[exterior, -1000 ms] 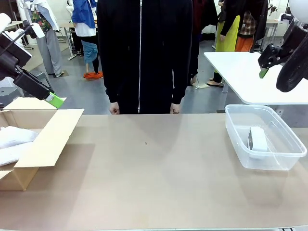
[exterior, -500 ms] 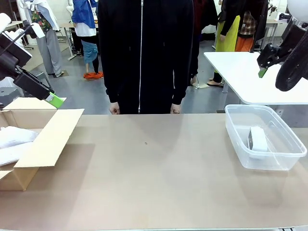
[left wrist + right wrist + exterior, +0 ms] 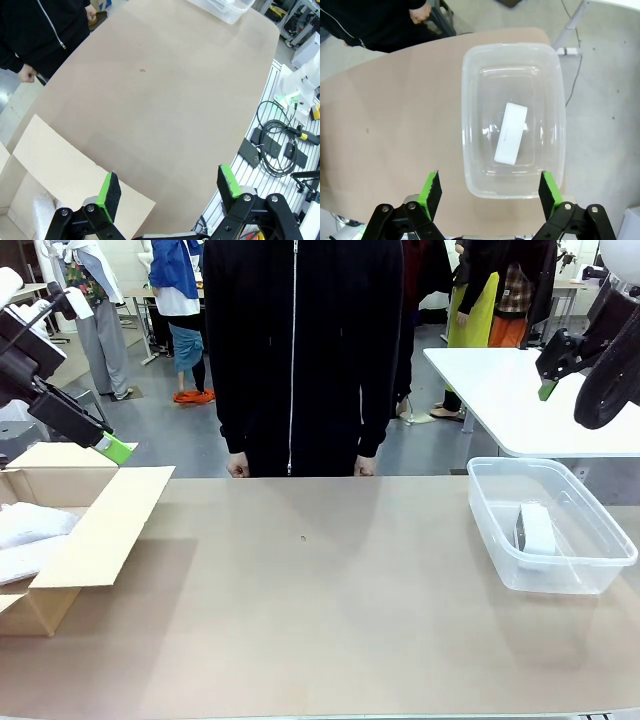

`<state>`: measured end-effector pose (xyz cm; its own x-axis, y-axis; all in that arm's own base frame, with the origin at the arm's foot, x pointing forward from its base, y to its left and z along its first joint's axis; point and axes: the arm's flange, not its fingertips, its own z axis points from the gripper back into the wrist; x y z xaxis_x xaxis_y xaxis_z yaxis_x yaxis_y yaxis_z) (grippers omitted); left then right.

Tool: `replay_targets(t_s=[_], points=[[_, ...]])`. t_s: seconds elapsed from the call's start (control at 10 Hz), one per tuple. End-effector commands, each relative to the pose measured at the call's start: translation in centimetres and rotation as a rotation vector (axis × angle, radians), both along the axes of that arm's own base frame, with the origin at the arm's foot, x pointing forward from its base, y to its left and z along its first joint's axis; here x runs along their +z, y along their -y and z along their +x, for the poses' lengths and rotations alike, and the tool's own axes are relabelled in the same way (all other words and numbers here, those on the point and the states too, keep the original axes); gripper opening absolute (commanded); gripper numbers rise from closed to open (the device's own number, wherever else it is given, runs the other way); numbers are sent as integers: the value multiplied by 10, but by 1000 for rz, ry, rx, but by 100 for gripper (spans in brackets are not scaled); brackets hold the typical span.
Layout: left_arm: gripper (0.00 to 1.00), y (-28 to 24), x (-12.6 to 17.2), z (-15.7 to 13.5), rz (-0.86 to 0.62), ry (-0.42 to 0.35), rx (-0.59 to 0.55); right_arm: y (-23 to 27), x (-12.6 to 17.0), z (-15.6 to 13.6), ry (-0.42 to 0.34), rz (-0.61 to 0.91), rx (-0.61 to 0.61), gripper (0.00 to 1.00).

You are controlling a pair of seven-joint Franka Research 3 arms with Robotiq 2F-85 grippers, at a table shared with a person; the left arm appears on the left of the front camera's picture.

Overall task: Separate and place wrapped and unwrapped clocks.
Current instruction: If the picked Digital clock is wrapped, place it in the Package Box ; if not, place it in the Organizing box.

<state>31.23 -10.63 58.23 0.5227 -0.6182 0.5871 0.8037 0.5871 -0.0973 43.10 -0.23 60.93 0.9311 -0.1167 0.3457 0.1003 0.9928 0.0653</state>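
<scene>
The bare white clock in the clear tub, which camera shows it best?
The right wrist view: it looks straight down on the bare white clock, lying alone inside the clear tub. The front view shows it lower and smaller, partly through the tub's wall. The left wrist view catches just the tub's corner.

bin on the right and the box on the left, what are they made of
The bin looks like clear, glossy plastic: the tabletop and the bare white clock inside show through its walls. The box looks like matte tan cardboard, with thin flat flaps folded open.
</scene>
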Motion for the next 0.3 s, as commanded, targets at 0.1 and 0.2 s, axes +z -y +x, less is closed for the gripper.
replay_targets(t_s=[0.1,0.2], points=[[100,1,0,-1,1,-2,4,0,-2,-2,6,9,-1,100],[100,1,0,-1,1,-2,4,0,-2,-2,6,9,-1,100]])
